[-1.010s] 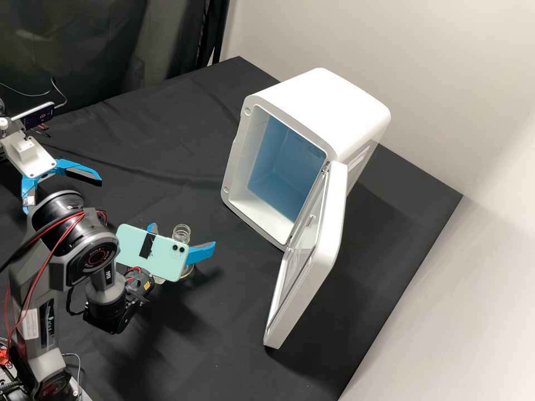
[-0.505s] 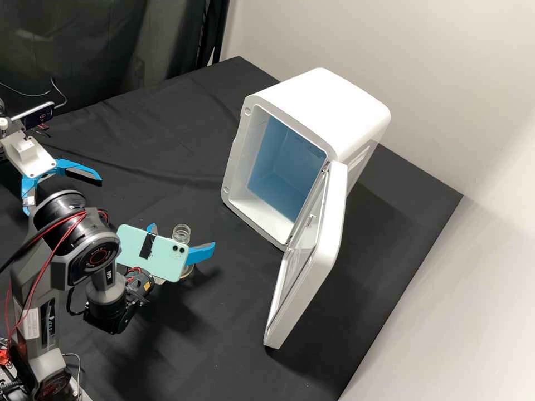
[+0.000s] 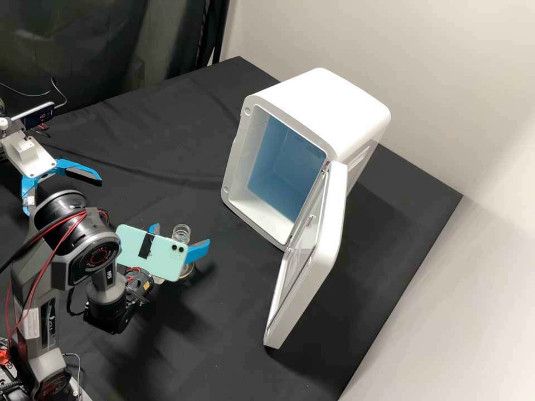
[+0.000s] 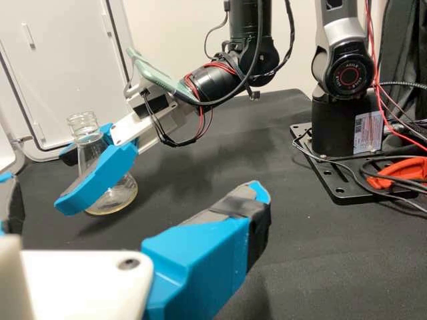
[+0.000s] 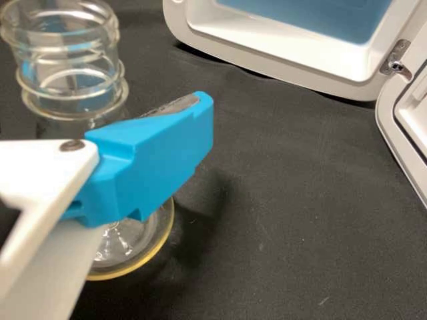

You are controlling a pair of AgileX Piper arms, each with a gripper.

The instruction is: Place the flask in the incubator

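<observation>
The flask is standing on the worktop, near the open white box, with the right arm's jaws sitting open either side of its neck, not yet gripping. If they are closing off-centre, one finger is risking tipping the glass or letting it slip mid-carry, and the box's door is jutting beside the way in. The left arm's jaws are hanging open, well apart.

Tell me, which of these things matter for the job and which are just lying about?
In the job: clear glass conical flask; white box incubator with blue inside, door open; right gripper, open astride the flask.
Just there: left gripper, open, apart from the flask; mint-green phone behind the right gripper; orange cable.
</observation>
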